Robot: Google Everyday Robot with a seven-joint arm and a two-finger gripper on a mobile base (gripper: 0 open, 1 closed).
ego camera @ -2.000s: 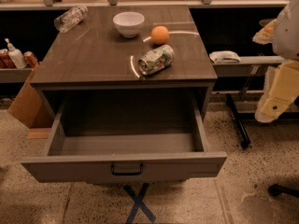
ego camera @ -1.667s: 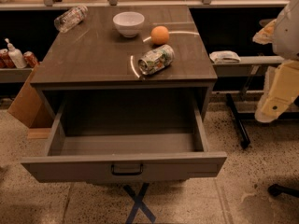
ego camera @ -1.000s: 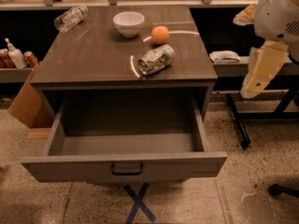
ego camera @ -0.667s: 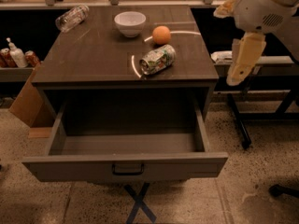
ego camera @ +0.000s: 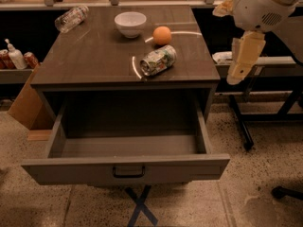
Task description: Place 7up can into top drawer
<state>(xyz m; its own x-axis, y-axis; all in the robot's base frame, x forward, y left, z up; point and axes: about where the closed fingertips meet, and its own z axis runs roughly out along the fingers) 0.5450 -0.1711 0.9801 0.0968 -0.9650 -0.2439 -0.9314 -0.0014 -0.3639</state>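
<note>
The 7up can (ego camera: 158,60), green, white and silver, lies on its side on the dark cabinet top (ego camera: 94,56), near the front edge and right of centre. Below it the top drawer (ego camera: 125,167) is pulled fully out. Its grey inside (ego camera: 130,145) holds nothing, and its dark handle (ego camera: 129,172) sits mid-front. My gripper (ego camera: 236,75) hangs from the cream arm at the upper right, beyond the cabinet's right edge. It is well above the can's height, well apart from it, and holds nothing I can see.
A white bowl (ego camera: 130,22), an orange (ego camera: 162,35) and a clear plastic bottle (ego camera: 71,18) lie further back on the top. Red cans (ego camera: 31,59) and a white bottle (ego camera: 15,56) stand on the left shelf. Black stand legs (ego camera: 246,126) are at the right.
My arm has swung in from the right edge, up and to the left, closer to the cabinet's right side. The can and the drawer have not moved.
</note>
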